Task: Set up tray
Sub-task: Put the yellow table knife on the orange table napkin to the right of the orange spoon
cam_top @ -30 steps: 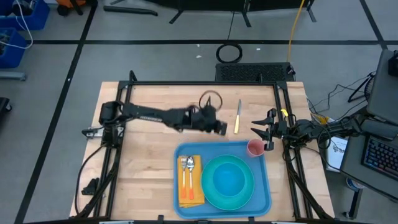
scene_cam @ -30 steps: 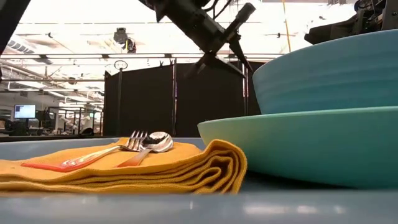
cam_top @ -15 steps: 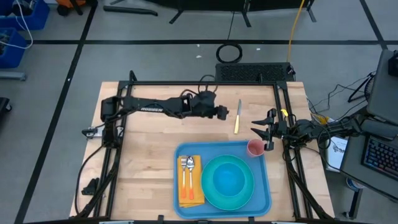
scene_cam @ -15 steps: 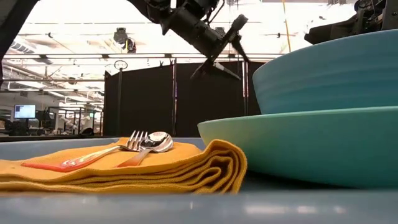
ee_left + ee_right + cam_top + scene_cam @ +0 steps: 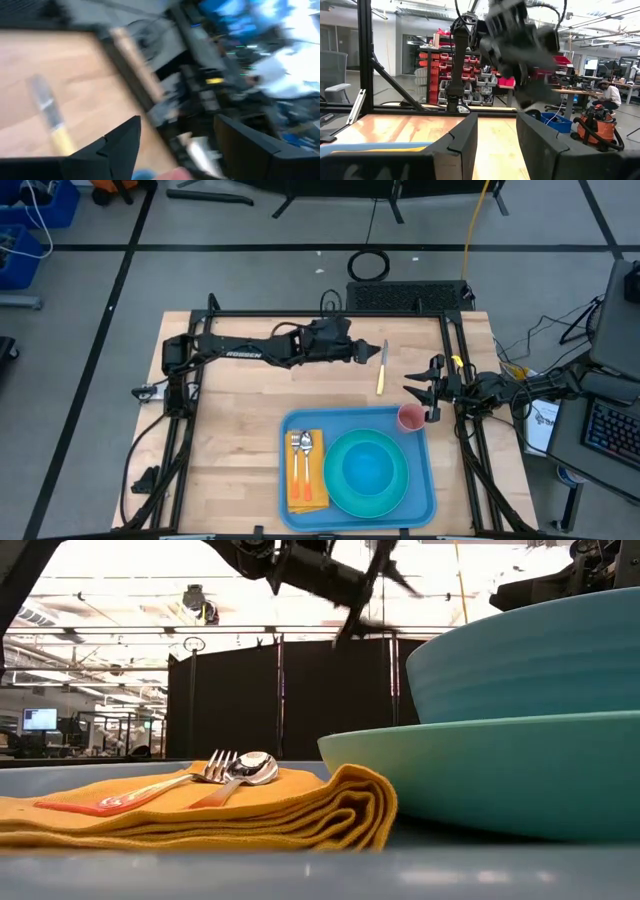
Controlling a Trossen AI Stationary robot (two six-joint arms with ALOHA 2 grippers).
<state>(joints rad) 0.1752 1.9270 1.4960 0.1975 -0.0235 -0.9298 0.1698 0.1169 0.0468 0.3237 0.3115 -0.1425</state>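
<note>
The blue tray (image 5: 432,485) lies at the table's near edge. On it rest a turquoise plate (image 5: 340,480) with a bowl (image 5: 368,468), an orange napkin (image 5: 313,495) carrying a fork (image 5: 297,445) and spoon (image 5: 307,444), and a pink cup (image 5: 410,417) in the far right corner. A yellow-handled knife (image 5: 381,368) lies flat on the wood beyond the tray. My left gripper (image 5: 361,352) hovers open just left of the knife's blade; in the left wrist view the knife (image 5: 49,119) shows beyond the fingers. My right gripper (image 5: 425,392) waits open at the table's right edge.
Black frame rails (image 5: 330,314) border the table's far side and both flanks. Bare wood (image 5: 235,420) stretches left of the tray. In the low view the napkin (image 5: 200,815), plate (image 5: 480,780) and bowl (image 5: 530,660) fill the foreground, with my left gripper (image 5: 372,588) high above.
My left gripper has moved from just beyond the tray's far rim toward the table's far edge and risen, ending beside the knife's blade. Its fingers have opened wider. The right arm has kept still.
</note>
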